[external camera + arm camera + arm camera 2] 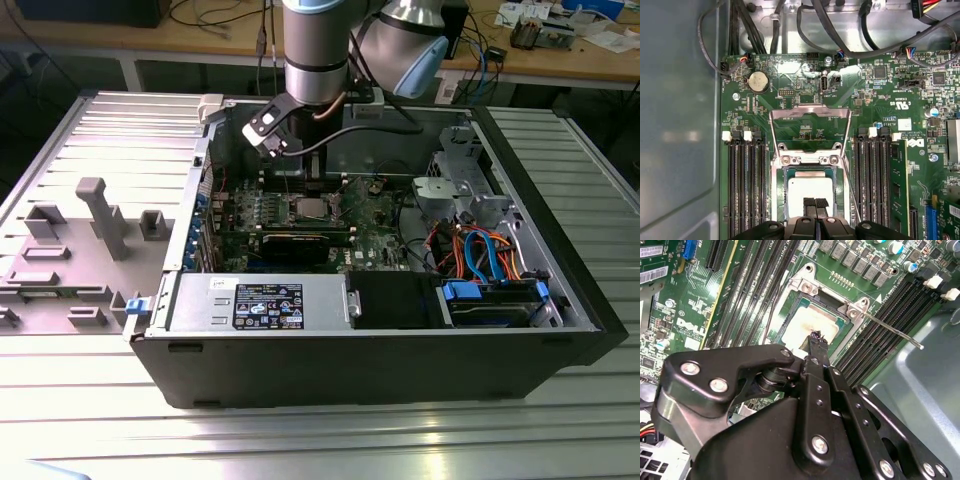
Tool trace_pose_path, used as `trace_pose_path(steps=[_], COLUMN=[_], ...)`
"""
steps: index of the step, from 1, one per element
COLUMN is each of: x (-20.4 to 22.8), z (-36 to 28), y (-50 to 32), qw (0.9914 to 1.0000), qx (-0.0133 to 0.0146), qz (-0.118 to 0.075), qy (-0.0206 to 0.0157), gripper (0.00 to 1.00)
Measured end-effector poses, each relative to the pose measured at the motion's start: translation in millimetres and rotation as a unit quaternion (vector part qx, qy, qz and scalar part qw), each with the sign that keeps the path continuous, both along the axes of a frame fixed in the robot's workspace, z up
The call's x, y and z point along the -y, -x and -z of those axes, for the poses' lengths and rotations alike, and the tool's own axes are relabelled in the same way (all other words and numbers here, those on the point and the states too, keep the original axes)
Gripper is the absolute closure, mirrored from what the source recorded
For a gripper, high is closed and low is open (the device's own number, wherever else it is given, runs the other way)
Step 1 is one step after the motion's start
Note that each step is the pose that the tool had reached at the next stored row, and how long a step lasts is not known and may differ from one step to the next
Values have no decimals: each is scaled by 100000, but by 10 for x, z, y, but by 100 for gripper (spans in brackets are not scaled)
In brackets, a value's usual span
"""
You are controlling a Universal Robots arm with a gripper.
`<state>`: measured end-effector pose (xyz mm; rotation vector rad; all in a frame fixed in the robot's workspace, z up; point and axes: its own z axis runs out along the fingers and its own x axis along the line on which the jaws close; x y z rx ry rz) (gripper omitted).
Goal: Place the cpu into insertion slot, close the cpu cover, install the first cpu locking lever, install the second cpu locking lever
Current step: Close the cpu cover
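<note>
Gripper [815, 202]: fingers closed tight together, gripping nothing, tips right over the cpu.
Cpu [810, 187]: lies flat in the insertion slot [778, 200] on the green motherboard [805, 80].
Cpu cover [810, 111]: swung open.
Locking lever [890, 329]: unlatched, angled out over the memory slots [880, 347].

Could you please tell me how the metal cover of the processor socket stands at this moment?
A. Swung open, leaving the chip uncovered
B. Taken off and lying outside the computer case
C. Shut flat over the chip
A: in the first wrist view the cover is swung back from the socket, with green board showing through its window, and the chip lies bare in the socket.
</note>
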<state>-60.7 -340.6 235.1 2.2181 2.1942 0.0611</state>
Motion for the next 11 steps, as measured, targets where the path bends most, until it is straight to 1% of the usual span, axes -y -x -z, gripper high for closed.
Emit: trace_pose_path(steps=[1, 5, 9, 11], x=[0, -1, 0, -1], z=[-18, -21, -63, -73], y=[0, 0, 0, 0], qw=[100000, 100000, 100000, 100000], qx=[3, -1, -1, 7], qz=[2, 3, 2, 4], qy=[35, 73, 92, 84], gripper=[89, 89, 89, 89])
